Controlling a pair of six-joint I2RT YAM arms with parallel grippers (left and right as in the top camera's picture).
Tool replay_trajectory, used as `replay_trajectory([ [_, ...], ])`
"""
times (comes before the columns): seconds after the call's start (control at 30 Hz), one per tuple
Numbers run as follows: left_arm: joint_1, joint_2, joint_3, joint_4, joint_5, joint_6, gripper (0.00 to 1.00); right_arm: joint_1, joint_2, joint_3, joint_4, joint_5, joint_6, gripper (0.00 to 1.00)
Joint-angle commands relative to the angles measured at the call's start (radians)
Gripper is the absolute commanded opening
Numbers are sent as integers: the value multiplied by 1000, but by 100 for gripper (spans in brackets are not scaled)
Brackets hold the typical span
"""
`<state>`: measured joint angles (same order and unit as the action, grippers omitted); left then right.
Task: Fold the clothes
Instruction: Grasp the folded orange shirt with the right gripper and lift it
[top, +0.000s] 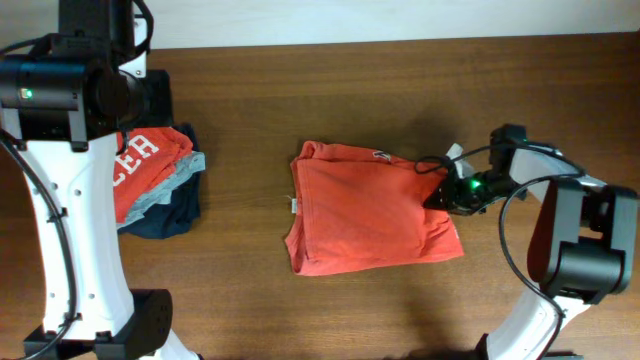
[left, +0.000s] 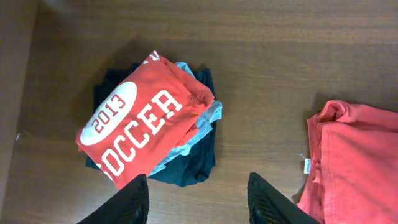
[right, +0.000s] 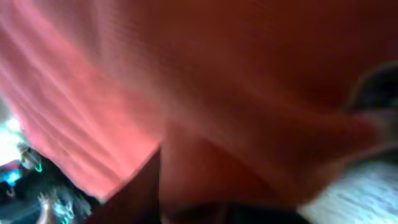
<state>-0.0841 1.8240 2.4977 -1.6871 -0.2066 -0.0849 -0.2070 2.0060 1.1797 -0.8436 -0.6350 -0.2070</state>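
Right fingers (top: 437, 197) at the T-shirt (top: 360, 215)'s right edge, seemingly clamped on it; left fingers (left: 132, 202) apart, well left of it.

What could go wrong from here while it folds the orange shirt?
1. The right gripper is at the shirt's bunched right edge; it may catch the wrong layers and skew the fold.
2. The left gripper hangs open off the shirt, so a one-sided pull could drag the whole shirt.
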Motion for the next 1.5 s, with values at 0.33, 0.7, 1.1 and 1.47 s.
replay_trajectory([
  [0.33,9,-35,-3,-1,3,-12,53,-31,-244,315,-324,650,276,6],
  [0.7,8,-35,-3,-1,4,-12,53,169,-229,352,-371,669,332,9],
  [1.1,8,-35,-3,-1,8,-12,53,385,-78,350,-331,704,434,10],
  [1.47,8,-35,-3,-1,8,-12,54,493,-68,335,-346,696,515,9],
])
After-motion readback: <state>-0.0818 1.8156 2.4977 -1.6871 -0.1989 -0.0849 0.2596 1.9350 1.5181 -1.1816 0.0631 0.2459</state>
